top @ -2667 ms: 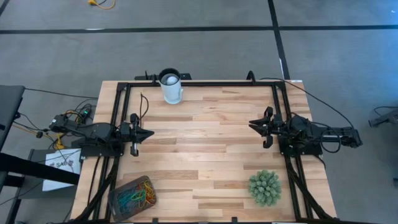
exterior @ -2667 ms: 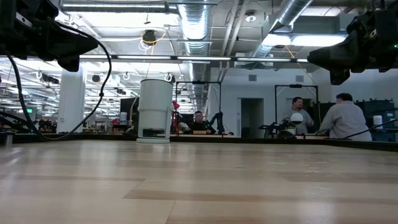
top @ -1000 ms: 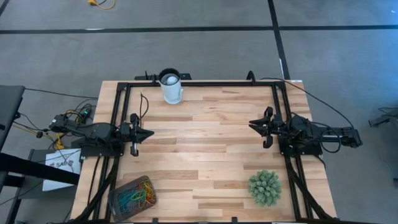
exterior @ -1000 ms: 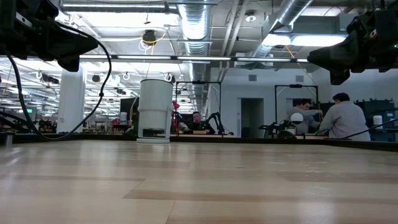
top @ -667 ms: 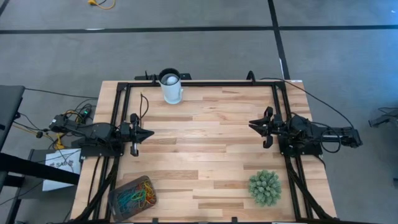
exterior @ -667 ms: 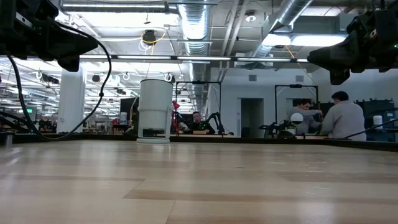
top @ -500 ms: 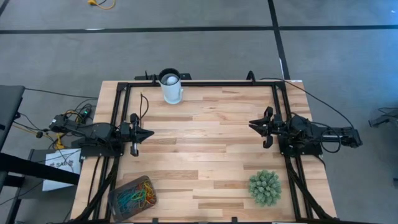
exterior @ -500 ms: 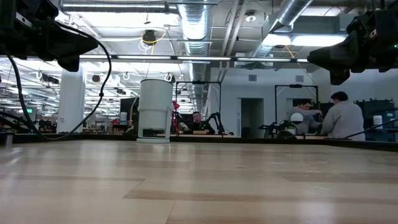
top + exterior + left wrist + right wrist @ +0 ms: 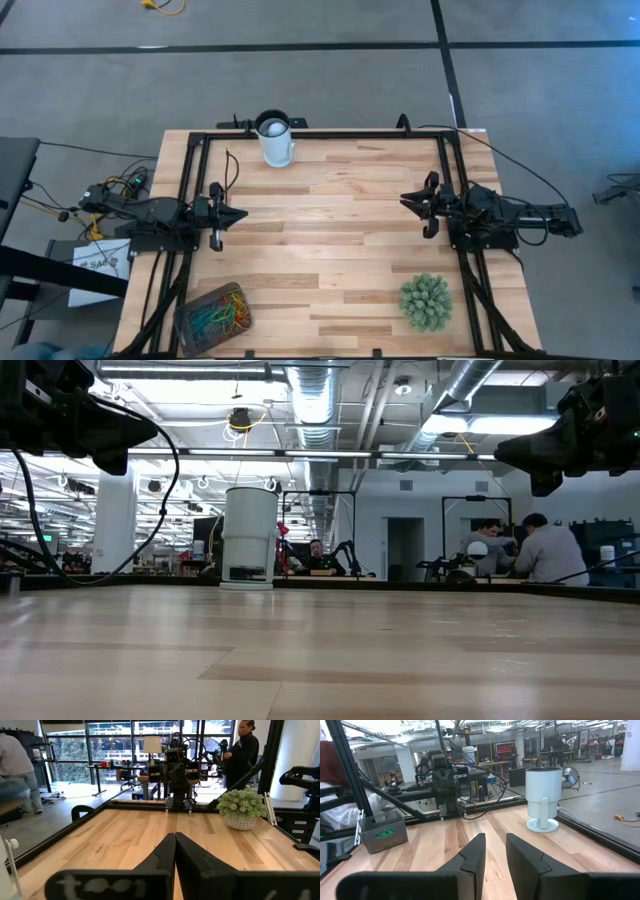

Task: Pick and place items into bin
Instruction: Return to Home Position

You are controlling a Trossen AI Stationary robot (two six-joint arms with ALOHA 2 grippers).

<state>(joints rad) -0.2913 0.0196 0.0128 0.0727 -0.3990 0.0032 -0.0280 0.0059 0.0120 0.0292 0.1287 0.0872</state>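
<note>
The bin is a brownish-grey box with rounded corners, resting on its base at the table's near left corner. The items, a tangle of red, orange, yellow, green and blue bands, lie inside it. In the right wrist view the bin shows far off, with a bit of green in it. My left gripper hovers by the table's left edge, shut, its fingertips meeting. My right gripper hovers by the right edge, open by a narrow gap. The two point at each other across the table.
A white cylindrical cup stands at the far edge, left of centre. A spiky green plant ball sits near the near right corner. A black frame borders the table. Bare wood lies between the grippers. People sit in the room behind.
</note>
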